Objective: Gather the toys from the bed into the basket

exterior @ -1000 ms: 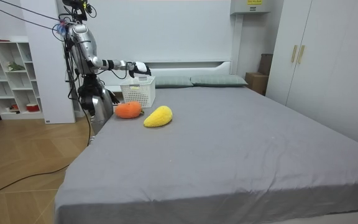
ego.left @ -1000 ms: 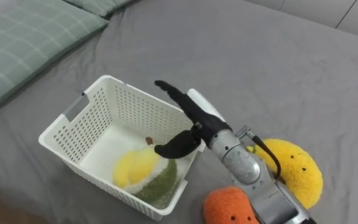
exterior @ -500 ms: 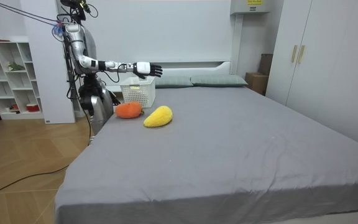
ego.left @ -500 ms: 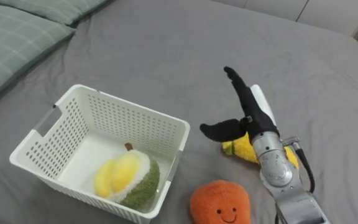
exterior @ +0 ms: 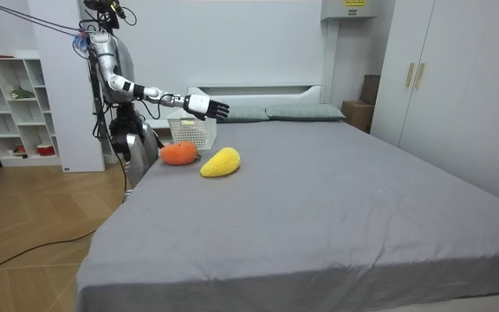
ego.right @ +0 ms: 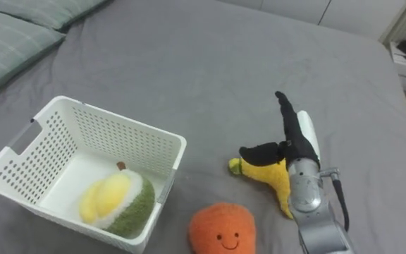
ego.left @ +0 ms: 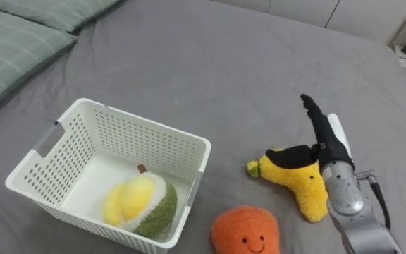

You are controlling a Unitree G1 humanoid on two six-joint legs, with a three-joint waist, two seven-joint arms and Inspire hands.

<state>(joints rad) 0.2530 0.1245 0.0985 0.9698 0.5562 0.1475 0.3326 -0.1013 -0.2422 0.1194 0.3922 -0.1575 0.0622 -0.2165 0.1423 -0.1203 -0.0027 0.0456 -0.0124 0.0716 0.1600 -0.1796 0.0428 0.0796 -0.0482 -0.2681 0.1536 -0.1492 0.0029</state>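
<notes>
Right arm stretched forward, right hand (ego.left: 325, 138) with fingers (ego.left: 311, 111) straight, thumb splayed.

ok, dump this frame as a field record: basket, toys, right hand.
basket: white perforated plastic basket on grey bed sheet
in basket: yellow-and-green durian plush toy
on sheet: round orange plush toy with a smiling face; yellow banana-shaped plush toy; both right of the basket
right hand: open, fingers straight, held in the air over the yellow toy
left to collect: two toys
</notes>
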